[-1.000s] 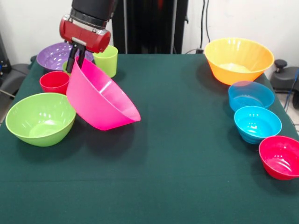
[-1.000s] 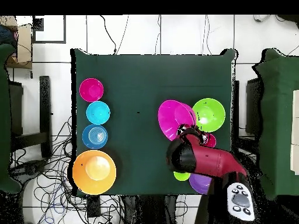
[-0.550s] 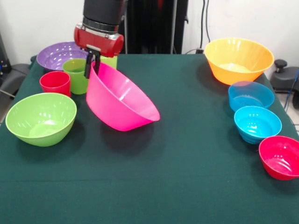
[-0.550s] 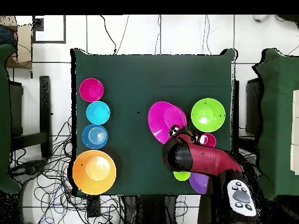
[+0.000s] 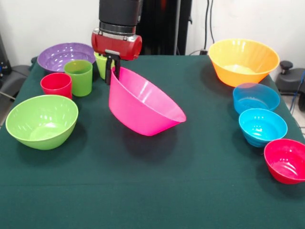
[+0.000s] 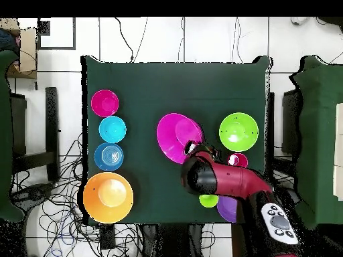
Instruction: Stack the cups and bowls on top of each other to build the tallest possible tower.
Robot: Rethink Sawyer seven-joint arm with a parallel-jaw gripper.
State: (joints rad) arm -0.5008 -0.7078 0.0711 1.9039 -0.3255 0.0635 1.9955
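Since a second ago your pincer [image 5: 112, 71] and the big pink bowl [image 5: 145, 107] have been travelling away from the green-and-red cluster toward the middle of the table — the green cup [image 5: 79, 78] that was hidden behind them is now showing in full. Your pincer is clamping the pink bowl by its rim, one finger inside the wall and one outside, and the bowl is hanging tilted, its mouth facing up and away from the arm. Just behind the pincer, the lime-green cup [image 5: 101, 63] is peeking out. You are seeing the green cup standing upright beside the red cup [image 5: 56, 84], with the purple bowl [image 5: 59, 55] behind them and the lime-green bowl [image 5: 42, 120] in front. Well apart, along the opposite edge, a row is sitting — orange bowl [image 5: 243, 61], translucent blue bowl [image 5: 256, 98], turquoise bowl [image 5: 262, 126], small red bowl [image 5: 286, 160].
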